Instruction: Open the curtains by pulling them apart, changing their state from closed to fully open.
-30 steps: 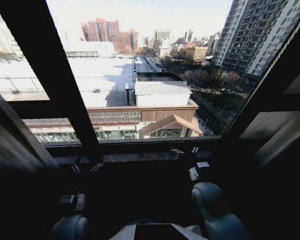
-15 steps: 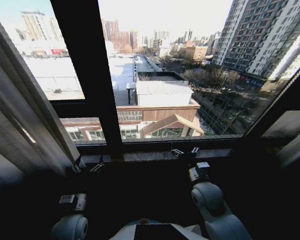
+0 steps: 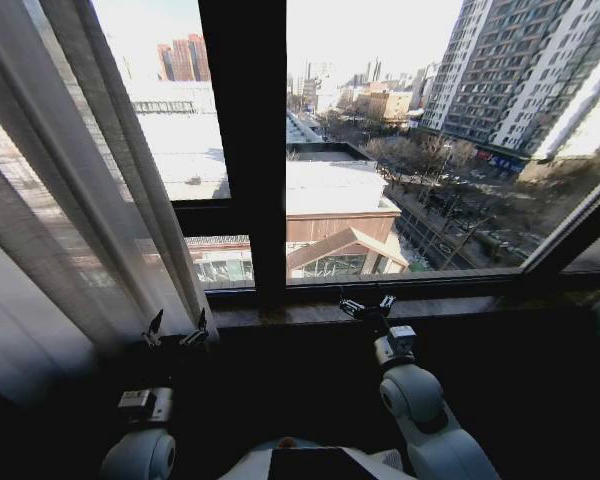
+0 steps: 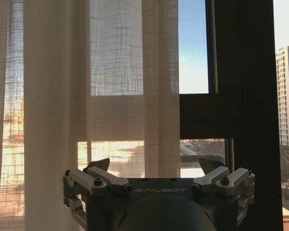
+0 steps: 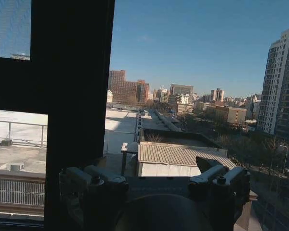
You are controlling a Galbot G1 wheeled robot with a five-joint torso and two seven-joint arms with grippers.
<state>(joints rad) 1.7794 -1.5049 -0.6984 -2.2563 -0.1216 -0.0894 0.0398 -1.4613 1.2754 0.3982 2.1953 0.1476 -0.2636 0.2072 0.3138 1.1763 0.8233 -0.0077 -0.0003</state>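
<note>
Dark vertical window frame bar [image 3: 242,150]: standing as the landmark, running from top down to the sill. Horizontal crossbar [image 3: 202,217]: branching off the bar's left side. Window sill [image 3: 310,312]: lying along the bar's foot. Low building with a pitched entrance roof [image 3: 342,240]: sitting outside, just right of the bar. Tall apartment towers [image 3: 520,70]: rising well to the bar's right. White flat rooftops [image 3: 185,150]: spreading left of the bar.

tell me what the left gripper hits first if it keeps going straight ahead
Probably the sheer white pleated curtain: the open left gripper points at its inner edge, with the dark window frame just beside. Depth is unclear.
</note>
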